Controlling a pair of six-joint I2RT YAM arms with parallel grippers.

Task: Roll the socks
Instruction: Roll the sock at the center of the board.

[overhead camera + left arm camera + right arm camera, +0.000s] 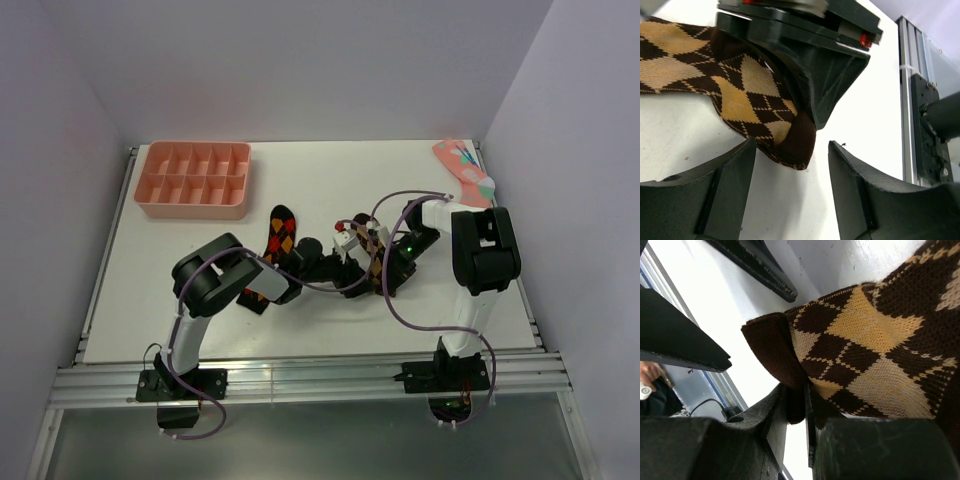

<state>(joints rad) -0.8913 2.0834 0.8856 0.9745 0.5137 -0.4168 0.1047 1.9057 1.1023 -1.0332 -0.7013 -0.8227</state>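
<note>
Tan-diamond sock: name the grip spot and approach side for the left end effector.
Probably the tan-diamond sock's dark brown end, approached straight ahead, low over the table: it points between the open left end effector's fingers, beside the right end effector's pinch.

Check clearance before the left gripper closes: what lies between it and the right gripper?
The tan-diamond sock, pinched by the right gripper, its end reaching the open left gripper (left wrist view).

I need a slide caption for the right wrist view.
Right gripper pinching the tan argyle sock at its dark end.
</note>
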